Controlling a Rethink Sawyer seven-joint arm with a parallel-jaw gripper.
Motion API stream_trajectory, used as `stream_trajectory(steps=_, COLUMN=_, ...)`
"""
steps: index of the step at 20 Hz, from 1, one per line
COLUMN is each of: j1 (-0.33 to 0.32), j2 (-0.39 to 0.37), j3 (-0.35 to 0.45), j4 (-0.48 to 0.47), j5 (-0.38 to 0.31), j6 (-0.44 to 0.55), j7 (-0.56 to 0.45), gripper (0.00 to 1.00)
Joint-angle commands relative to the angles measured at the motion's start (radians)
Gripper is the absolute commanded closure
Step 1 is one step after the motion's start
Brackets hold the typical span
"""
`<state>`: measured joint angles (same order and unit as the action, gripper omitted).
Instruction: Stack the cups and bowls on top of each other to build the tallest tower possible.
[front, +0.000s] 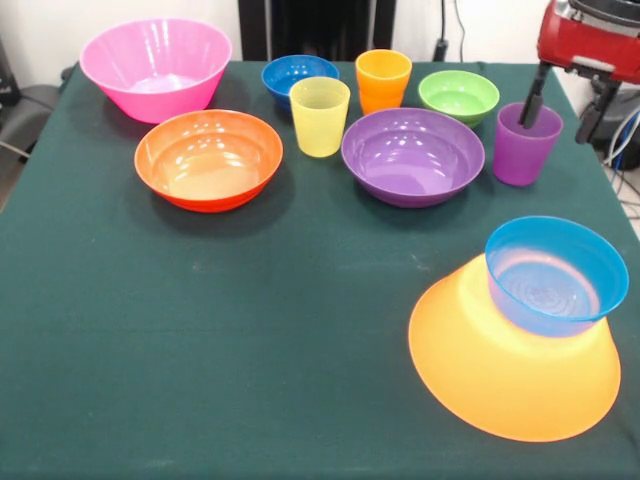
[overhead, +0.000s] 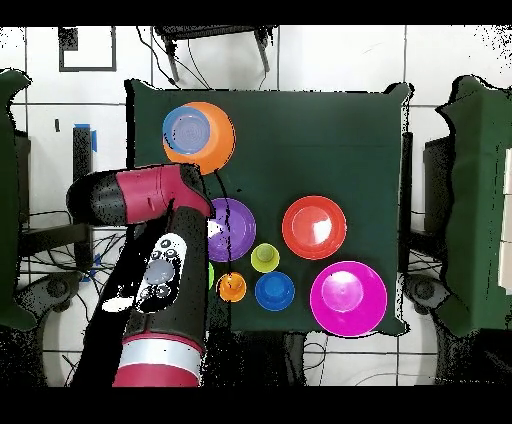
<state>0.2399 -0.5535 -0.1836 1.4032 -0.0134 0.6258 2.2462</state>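
The tower is the big yellow-orange bowl (front: 500, 385), upside down at the near right, with the light blue bowl (front: 556, 270) upright on it; both show in the overhead view (overhead: 218, 152) (overhead: 186, 128). My gripper (front: 555, 130) is open at the purple cup (front: 522, 150). Both fingers are still higher than the cup's rim. The yellow cup (front: 319, 116) and orange cup (front: 383, 79) stand upright mid-back. The arm (overhead: 150, 200) hides the gripper and the purple cup from overhead.
The pink bowl (front: 155, 66) is at the back left and the orange-red bowl (front: 208, 160) in front of it. The purple bowl (front: 412, 156) is just left of the purple cup. The green bowl (front: 458, 95) and dark blue bowl (front: 298, 77) are behind.
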Motion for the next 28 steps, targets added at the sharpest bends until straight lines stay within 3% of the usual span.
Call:
stream_trajectory(steps=1, j1=-0.045, j2=-0.041, j3=0.069, j4=0.078, j5=-0.071, j6=-0.106, j7=-0.015, gripper=0.00)
stream_trajectory(steps=6, j1=-0.019, j2=-0.036, j3=0.033, j4=0.196, j5=-0.068, j6=-0.225, j7=0.093, gripper=0.00)
stream_trajectory(steps=10, j1=0.030, j2=-0.006, j3=-0.008, j4=0.267, j5=-0.021, j6=-0.288, j7=0.201, gripper=0.00)
stream_trajectory(steps=19, j1=0.058, j2=0.057, j3=-0.016, j4=0.335, j5=0.072, j6=-0.388, j7=0.249, gripper=0.00)
stream_trajectory(steps=28, j1=0.123, j2=0.065, j3=-0.061, j4=0.365, j5=0.180, j6=-0.325, j7=0.278, gripper=0.00)
